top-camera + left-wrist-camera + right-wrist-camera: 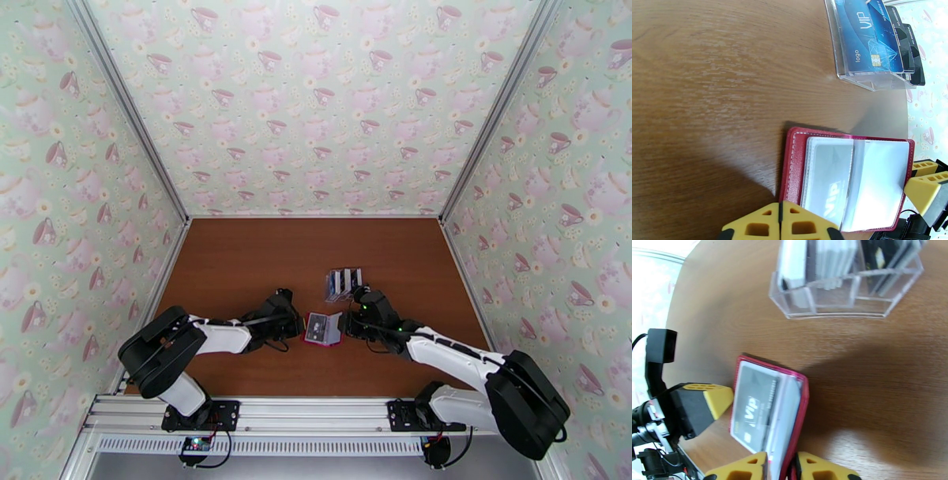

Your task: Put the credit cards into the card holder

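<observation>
Table, mid-task | my left claw (pixel 780 223) closed tight at the open red card holder (pixel 792 165) | my right claw (pixel 784 471) pinching its opposite edge | credit cards (pixel 863 39) in clear rack (pixel 869 81) beyond.

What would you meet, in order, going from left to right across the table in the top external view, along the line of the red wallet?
First the left gripper → then the card holder, lying open → then the right gripper.
</observation>
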